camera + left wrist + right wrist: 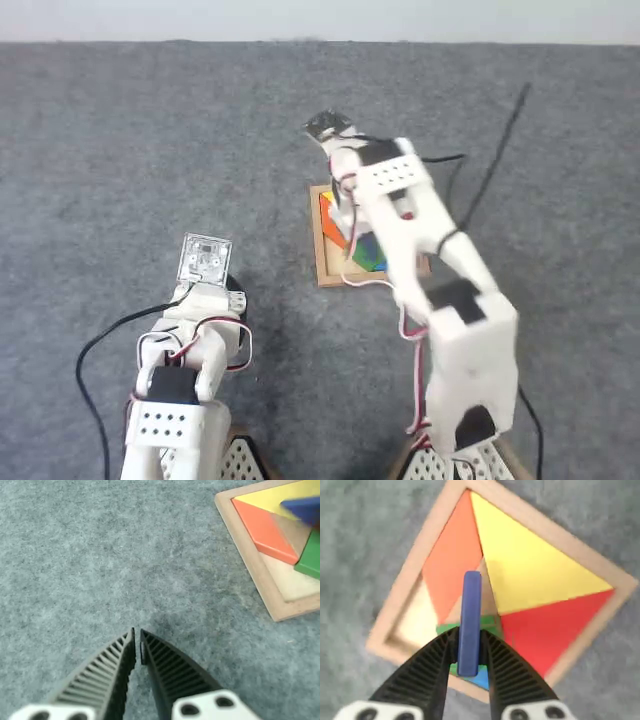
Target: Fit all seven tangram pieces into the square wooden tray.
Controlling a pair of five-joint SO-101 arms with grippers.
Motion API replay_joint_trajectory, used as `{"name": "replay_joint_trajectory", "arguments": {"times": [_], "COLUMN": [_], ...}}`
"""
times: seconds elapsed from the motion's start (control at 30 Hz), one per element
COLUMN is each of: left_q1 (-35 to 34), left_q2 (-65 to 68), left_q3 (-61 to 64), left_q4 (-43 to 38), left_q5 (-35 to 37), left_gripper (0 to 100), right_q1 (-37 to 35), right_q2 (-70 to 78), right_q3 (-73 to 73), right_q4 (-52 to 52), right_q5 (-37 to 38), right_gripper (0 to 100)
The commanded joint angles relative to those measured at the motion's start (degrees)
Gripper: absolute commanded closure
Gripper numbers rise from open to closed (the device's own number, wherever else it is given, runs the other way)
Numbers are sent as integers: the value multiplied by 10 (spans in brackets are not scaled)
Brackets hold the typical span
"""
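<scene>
The square wooden tray (442,507) lies on grey carpet under my right arm (400,200). An orange parallelogram and yellow (530,565) and red (550,630) triangles lie flat in it, with a green piece (492,625) and a light blue piece (481,680) near the gripper. My right gripper (469,635) is shut on a dark blue piece (471,600), held on edge above the middle of the tray. A strip of bare tray floor (415,622) shows beside the orange parallelogram. My left gripper (137,632) is shut and holds nothing, low over the carpet, well apart from the tray (250,560).
Grey carpet (150,150) covers the whole table. The right arm's cables (480,190) trail behind the tray. The left arm (195,330) sits at the near left, with open carpet around it.
</scene>
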Motion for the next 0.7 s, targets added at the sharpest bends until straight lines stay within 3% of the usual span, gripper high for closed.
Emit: {"name": "replay_joint_trajectory", "arguments": {"times": [0.0,0.67], "left_q1": [-3,-3], "left_q2": [-7,-7], "left_q3": [-5,-5], "left_q4": [1,1], "left_q5": [4,4], "left_gripper": [985,985], "right_q1": [-32,-42], "right_q2": [45,65], "right_q3": [-112,-117], "right_q4": [57,90], "right_q5": [-47,11], "right_gripper": [991,988]}}
